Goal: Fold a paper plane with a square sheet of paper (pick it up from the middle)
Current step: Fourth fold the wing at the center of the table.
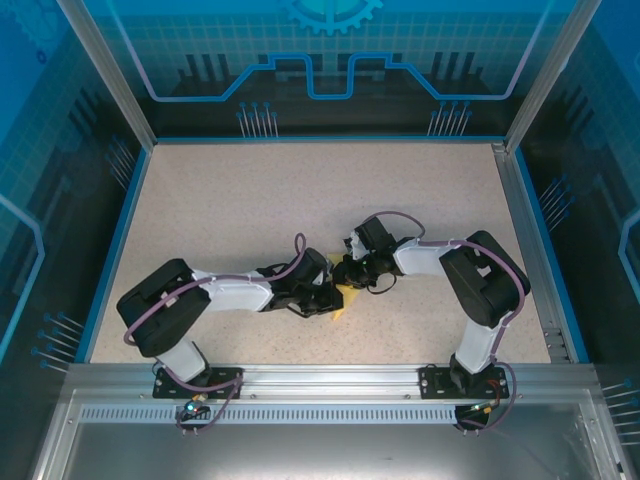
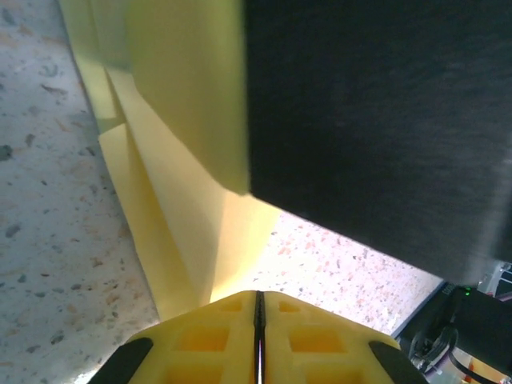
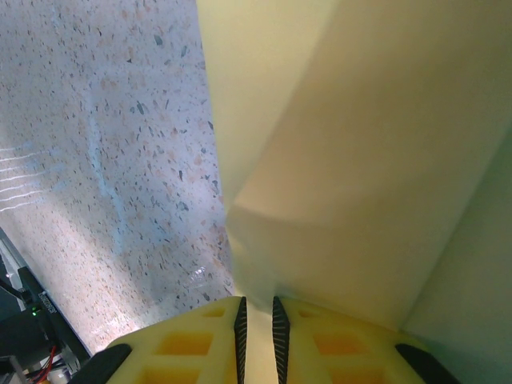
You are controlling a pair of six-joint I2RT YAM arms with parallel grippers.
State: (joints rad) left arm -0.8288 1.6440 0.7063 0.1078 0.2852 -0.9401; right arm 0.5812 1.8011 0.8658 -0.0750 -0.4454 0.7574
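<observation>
Top external view: the folded pale-yellow sheet of paper (image 1: 343, 303) sits near-centre on the speckled beige surface (image 1: 250, 200), between both arms; left jaws are closed pinching it, right jaws are part open at another edge

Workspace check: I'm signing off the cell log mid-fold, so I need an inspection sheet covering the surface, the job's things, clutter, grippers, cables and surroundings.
Surface: speckled beige table, no stains or damage seen.
Job's things: pale-yellow paper, partly folded with visible creases, between the two grippers near the table's front middle.
Clutter: nothing seen.
Grippers: left gripper shut, the paper running into its jaws; right gripper part open at the paper's edge.
Cables: purple cables run along both arms, no snag seen.
Surroundings: blue-lit panel walls on three sides; metal rail carrying the arm bases.
</observation>
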